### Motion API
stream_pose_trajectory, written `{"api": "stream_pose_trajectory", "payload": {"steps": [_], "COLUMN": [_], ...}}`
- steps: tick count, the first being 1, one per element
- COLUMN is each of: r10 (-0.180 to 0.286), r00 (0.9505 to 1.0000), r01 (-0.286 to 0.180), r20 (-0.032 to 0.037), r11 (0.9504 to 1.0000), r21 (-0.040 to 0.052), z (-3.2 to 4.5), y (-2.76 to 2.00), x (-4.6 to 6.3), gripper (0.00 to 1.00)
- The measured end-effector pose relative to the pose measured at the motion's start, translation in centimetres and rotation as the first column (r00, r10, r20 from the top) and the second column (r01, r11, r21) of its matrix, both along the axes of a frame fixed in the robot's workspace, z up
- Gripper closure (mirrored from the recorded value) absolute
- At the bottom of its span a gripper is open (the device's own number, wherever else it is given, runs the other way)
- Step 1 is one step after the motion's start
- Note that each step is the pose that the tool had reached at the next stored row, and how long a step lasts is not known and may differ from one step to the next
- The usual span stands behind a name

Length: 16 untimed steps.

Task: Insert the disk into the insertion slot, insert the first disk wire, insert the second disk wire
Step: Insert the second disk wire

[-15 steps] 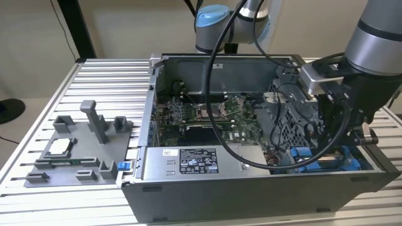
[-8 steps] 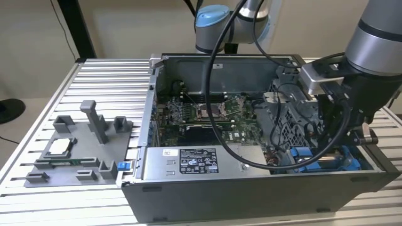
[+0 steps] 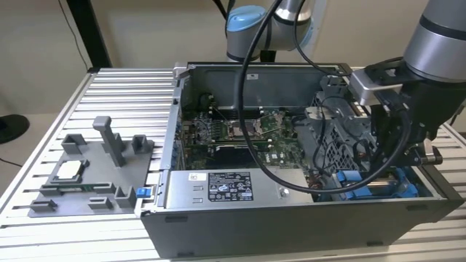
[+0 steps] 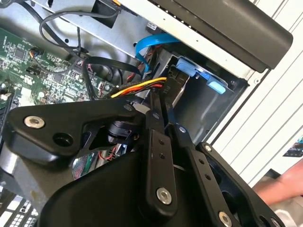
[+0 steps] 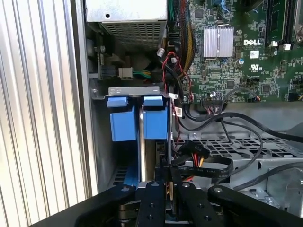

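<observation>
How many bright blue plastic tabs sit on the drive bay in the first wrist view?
2. The first blue tab sits beside the second blue tab, side by side under the grey metal bracket, just beyond the claw. More may be hidden lower down.

Exterior view: looks down at an angle from in front of the open computer case (image 3: pixel 291 218) on the counter (image 3: pixel 124 93), far enough back to take in my arm (image 3: pixel 437 43).
First wrist view: rides close above my end effector (image 5: pixel 171 189), facing the blue tabs (image 5: pixel 137 118) of the insertion slot (image 5: pixel 139 92).
Second wrist view: looks past my end effector (image 4: pixel 163 109) from very near, towards the case wall.
Shared: both wrist views show the slot's blue tabs and the motherboard (image 5: pixel 236 47); the exterior view sees that same corner.
</observation>
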<state>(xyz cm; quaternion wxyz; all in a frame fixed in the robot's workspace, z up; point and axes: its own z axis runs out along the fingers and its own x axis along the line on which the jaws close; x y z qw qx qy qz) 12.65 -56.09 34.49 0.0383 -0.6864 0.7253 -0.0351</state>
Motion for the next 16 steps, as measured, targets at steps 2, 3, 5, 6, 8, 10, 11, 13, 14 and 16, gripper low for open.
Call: {"api": "stream_pose_trajectory", "payload": {"steps": [2, 3, 5, 6, 8, 10, 11, 13, 14, 16], "r10": [0.0, 0.0, 0.0, 0.0, 0.0, 0.0, 0.0, 0.0, 0.0, 0.0], "r00": [1.0, 1.0, 1.0, 1.0, 1.0, 1.0, 1.0, 1.0, 1.0, 1.0], "r01": [0.0, 0.0, 0.0, 0.0, 0.0, 0.0, 0.0, 0.0, 0.0, 0.0], "r20": [0.0, 0.0, 0.0, 0.0, 0.0, 0.0, 0.0, 0.0, 0.0, 0.0], "r11": [1.0, 1.0, 1.0, 1.0, 1.0, 1.0, 1.0, 1.0, 1.0, 1.0], "r21": [-0.0001, 0.0001, 0.0, 0.0, -0.0001, -0.0004, -0.0002, -0.0003, -0.0006, -0.001], "z": [0.0, -0.01, -0.03, -0.03, -0.05, -0.08, -0.11, -0.13, -0.14, -0.22], "y": [-0.08, -0.1, -0.12, -0.14, -0.17, -0.18, -0.21, -0.25, -0.26, -0.26], "x": [0.0, 0.0, 0.0, 0.0, 0.0, 0.0, 0.0, 0.0, 0.0, 0.0], "gripper": [1.0, 1.0, 1.0, 1.0, 1.0, 1.0, 1.0, 1.0, 1.0, 1.0]}}
